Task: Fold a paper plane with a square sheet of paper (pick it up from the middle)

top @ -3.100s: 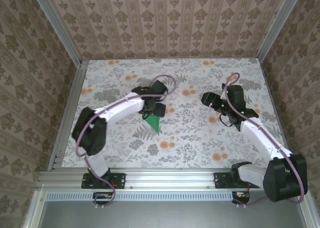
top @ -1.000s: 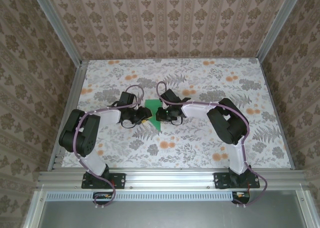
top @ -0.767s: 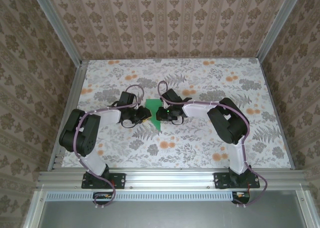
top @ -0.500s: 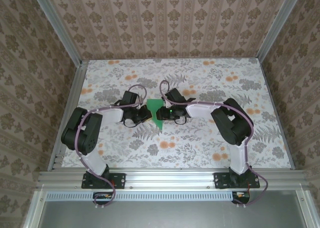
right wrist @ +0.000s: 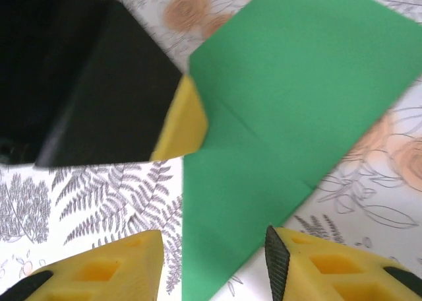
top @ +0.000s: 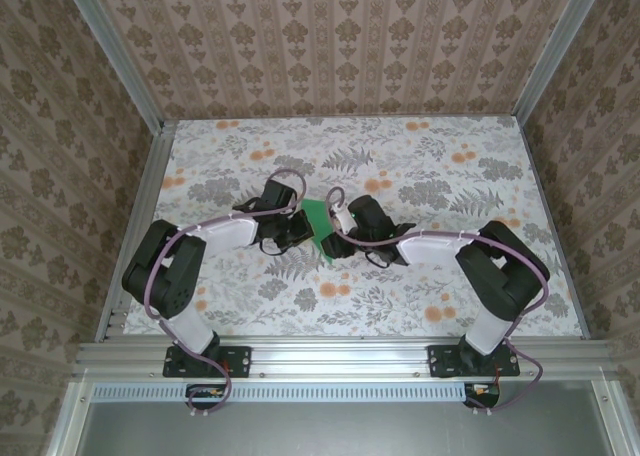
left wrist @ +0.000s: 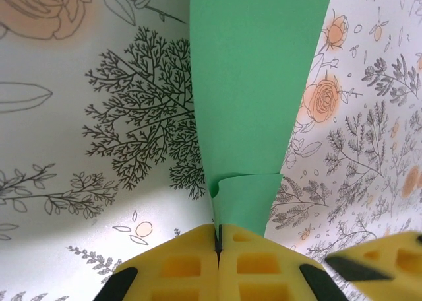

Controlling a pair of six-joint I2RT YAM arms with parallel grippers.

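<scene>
The bright green paper (top: 321, 226) is folded into a slim tapering paper plane shape and sits at mid-table between both grippers. My left gripper (top: 302, 230) is shut on its edge; in the left wrist view the yellow fingertips (left wrist: 198, 261) meet on a curled flap of the paper (left wrist: 254, 83) at the left gripper's (left wrist: 218, 238) seam. My right gripper (top: 340, 232) is open on the paper's right side. In the right wrist view the right gripper (right wrist: 214, 265) straddles the narrow end of the paper (right wrist: 297, 103) with its pads apart from it, and the left gripper's finger (right wrist: 184, 126) touches the paper's edge.
The floral tabletop (top: 420, 156) spreads out behind and to both sides. Patterned walls with metal posts enclose it on three sides, and an aluminium rail (top: 340, 354) runs along the near edge by the arm bases.
My left gripper has shut on the paper's edge. My right gripper has partly closed and moved left to the paper. The paper has shifted slightly right.
</scene>
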